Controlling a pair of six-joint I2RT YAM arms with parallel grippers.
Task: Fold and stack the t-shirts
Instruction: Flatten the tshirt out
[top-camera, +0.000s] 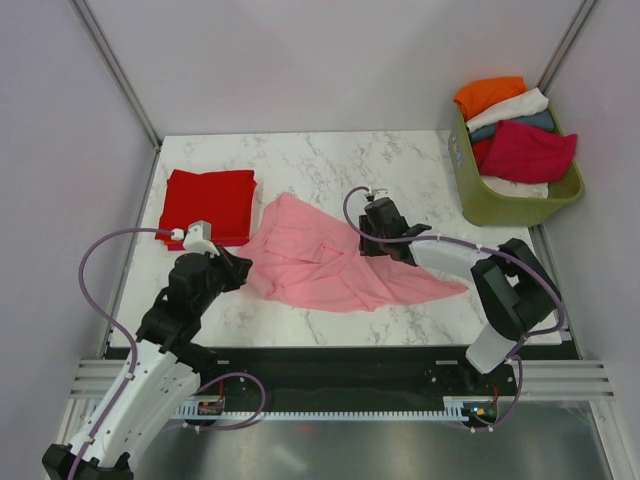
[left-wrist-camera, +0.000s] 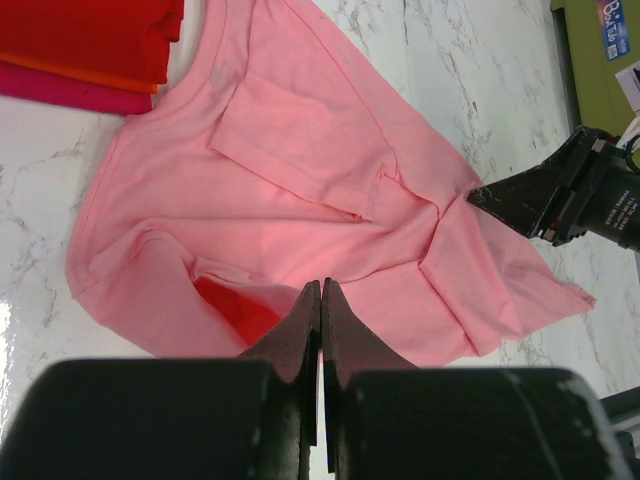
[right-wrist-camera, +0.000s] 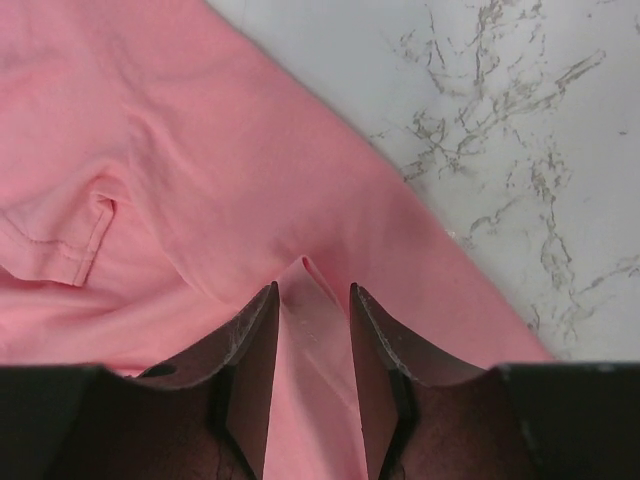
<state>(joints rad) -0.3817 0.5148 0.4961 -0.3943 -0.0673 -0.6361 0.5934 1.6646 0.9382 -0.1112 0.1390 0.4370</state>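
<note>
The white marble surface (top-camera: 330, 160) fills the middle of the top view. A pale pink t-shirt (top-camera: 320, 265) lies spread and rumpled across its middle, one corner tapering to a point toward the right edge. At the rear left, just beside the pink cloth, sits a folded bright red t-shirt (top-camera: 210, 200); the left wrist view shows an orange and a crimson layer under it. Off the rear right corner stands an olive-green basket (top-camera: 500, 205) holding an orange shirt (top-camera: 488, 95), a white one (top-camera: 510, 108), a teal one (top-camera: 540, 122) and a crimson one (top-camera: 530, 152).

The left end effector (left-wrist-camera: 320, 285) is at the pink shirt's near left hem with its fingers pressed together. No cloth is caught between them. The right end effector (right-wrist-camera: 312, 290) is low over the shirt's right half, fingers spread, with a small raised ridge of pink cloth between them.
</note>
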